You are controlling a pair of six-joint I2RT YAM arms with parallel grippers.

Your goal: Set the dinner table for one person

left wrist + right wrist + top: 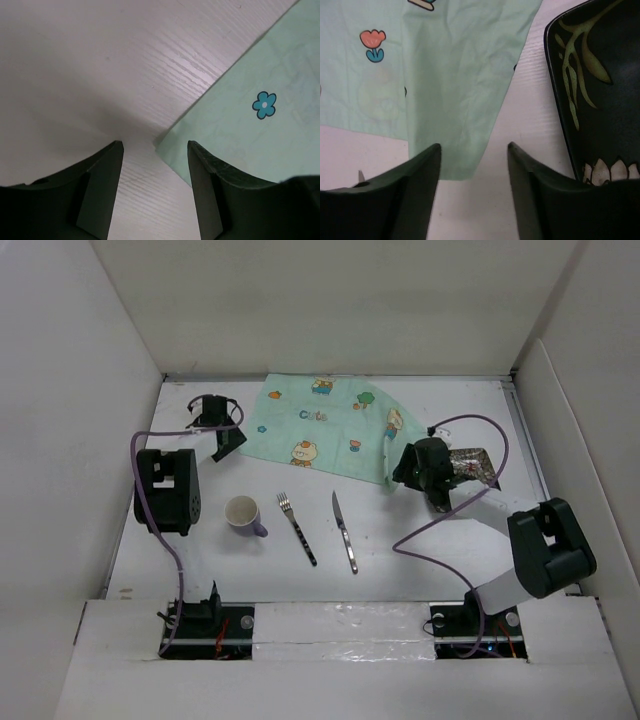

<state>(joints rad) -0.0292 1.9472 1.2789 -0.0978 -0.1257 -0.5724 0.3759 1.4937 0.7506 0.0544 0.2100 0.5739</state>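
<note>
My left pincer (155,147) hangs with jaws apart over the near-left corner of the cloth (320,430). My right pincer (474,147), also spread and empty, straddles the cloth's folded right flap. The dark plate (600,100) sits just right of the cloth. The cup (243,513), fork (297,528) and knife (344,531) lie on its near side. The dinner table (420,550) lies beneath the cloth. I judge 2 risks: pinching only 1 layer, or dragging the cloth into the plate.
</note>
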